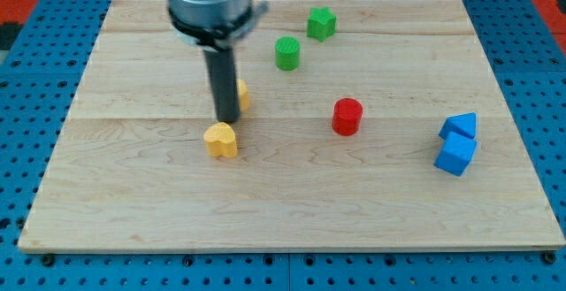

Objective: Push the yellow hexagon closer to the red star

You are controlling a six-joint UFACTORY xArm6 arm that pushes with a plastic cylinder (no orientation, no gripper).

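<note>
My tip point(228, 119) rests on the wooden board point(133, 194), left of centre. A yellow block point(241, 95) sits just right of the rod and behind it. It is mostly hidden, so I cannot make out its shape. A yellow heart-shaped block point(221, 139) lies just below the tip, close to it or touching. A red block point(348, 116) stands to the right, about a quarter of the board's width from the tip. It looks like a cylinder. No red star shape is plainly visible.
A green cylinder point(287, 53) and a green star-like block point(321, 23) sit near the view's top, right of the rod. Two blue blocks point(460, 126) point(455, 155) touch each other near the right edge. A blue pegboard point(35, 79) surrounds the board.
</note>
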